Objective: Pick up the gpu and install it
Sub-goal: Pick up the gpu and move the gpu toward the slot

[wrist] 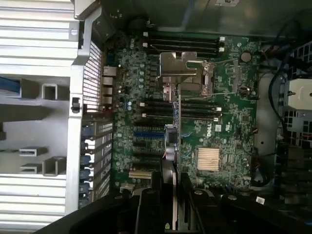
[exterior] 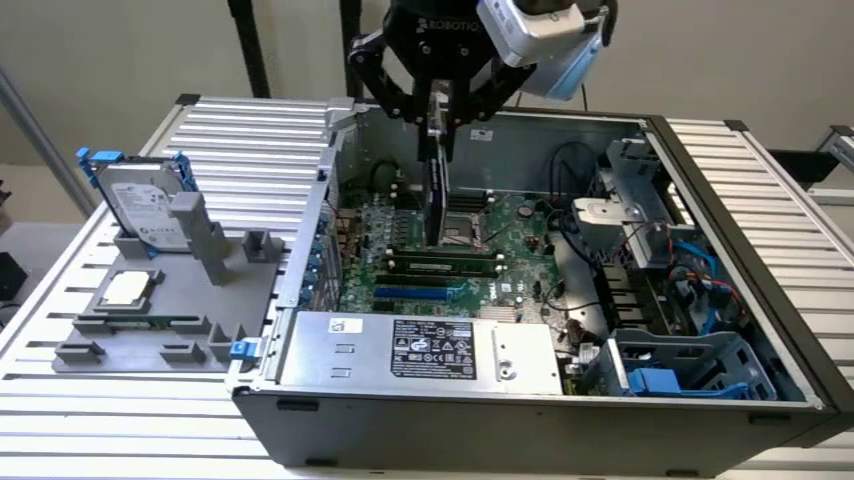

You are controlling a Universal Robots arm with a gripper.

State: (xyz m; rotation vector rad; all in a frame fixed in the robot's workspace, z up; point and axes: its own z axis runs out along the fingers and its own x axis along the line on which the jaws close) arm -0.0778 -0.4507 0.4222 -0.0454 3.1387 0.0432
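The gripper [exterior: 441, 120] pinches the gpu [exterior: 433, 195] by its top edge. The card hangs upright and edge-on over the green motherboard [exterior: 521, 225] — inside the open computer case [exterior: 400, 420] on the slatted counter [exterior: 240, 130].

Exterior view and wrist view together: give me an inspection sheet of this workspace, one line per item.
Surface: slatted metal table carrying an open computer case.
Job's things: gpu hangs upright, edge-down, over the motherboard, and is not seated in a slot.
Clutter: grey fixture on the exterior view's left, with a hard drive standing in it.
Grippers: pincer shut on the gpu's upper edge.
Cables: black and blue cables inside the case on the exterior view's right.
Surroundings: plain wall behind the table.
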